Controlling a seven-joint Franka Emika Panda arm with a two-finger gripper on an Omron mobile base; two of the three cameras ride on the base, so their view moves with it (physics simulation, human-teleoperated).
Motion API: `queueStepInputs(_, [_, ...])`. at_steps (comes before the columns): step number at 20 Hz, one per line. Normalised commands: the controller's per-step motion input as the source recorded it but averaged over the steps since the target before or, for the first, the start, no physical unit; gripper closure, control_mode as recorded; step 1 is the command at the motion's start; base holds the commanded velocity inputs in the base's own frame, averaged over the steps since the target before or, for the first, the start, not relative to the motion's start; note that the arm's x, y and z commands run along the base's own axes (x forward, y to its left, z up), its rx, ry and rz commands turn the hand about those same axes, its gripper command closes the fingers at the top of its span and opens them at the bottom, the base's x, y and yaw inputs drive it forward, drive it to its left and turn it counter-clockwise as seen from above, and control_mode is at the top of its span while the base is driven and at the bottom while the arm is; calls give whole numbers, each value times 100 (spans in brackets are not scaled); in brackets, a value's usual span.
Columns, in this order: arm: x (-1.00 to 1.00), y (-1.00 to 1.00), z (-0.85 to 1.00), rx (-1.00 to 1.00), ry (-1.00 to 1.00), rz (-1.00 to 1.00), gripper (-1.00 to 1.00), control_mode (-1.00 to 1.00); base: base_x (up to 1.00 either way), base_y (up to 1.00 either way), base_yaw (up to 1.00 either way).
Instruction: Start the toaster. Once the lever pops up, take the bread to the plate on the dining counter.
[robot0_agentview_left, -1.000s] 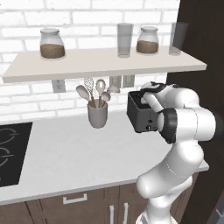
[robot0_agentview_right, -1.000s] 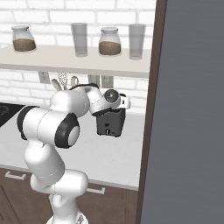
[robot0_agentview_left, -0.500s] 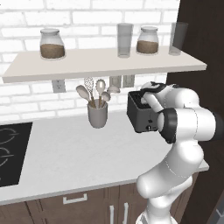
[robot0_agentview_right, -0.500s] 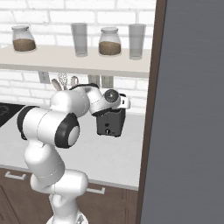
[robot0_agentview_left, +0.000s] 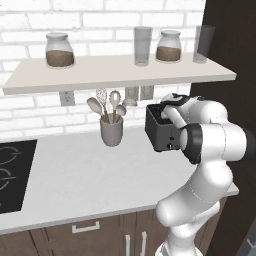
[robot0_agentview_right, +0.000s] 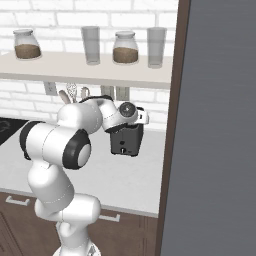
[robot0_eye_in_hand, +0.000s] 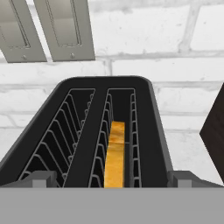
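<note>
The toaster (robot0_agentview_left: 162, 131) is seen at centre frame on the worktop (robot0_agentview_left: 85, 175), bread (robot0_eye_in_hand: 116, 157) sunk in one slot. The gripper (robot0_eye_in_hand: 112, 180) is spread wide, empty; the lever could be missed if it descends off-line.

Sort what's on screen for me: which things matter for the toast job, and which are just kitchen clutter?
Part of the job:
- toaster, on the grey worktop
- bread, standing in its right-hand slot in the hand view
- gripper, open, right over the toaster

Just lying about:
- utensil cup with spoons
- two jars and two glasses on the shelf
- black hob
- wall outlets
</note>
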Motion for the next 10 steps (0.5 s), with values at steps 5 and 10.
queueStepInputs(5, [0,0,0,0,0,0,-100,-100,0,0,0])
queueStepInputs(10, [0,0,0,0,0,0,-100,-100,0,0,0])
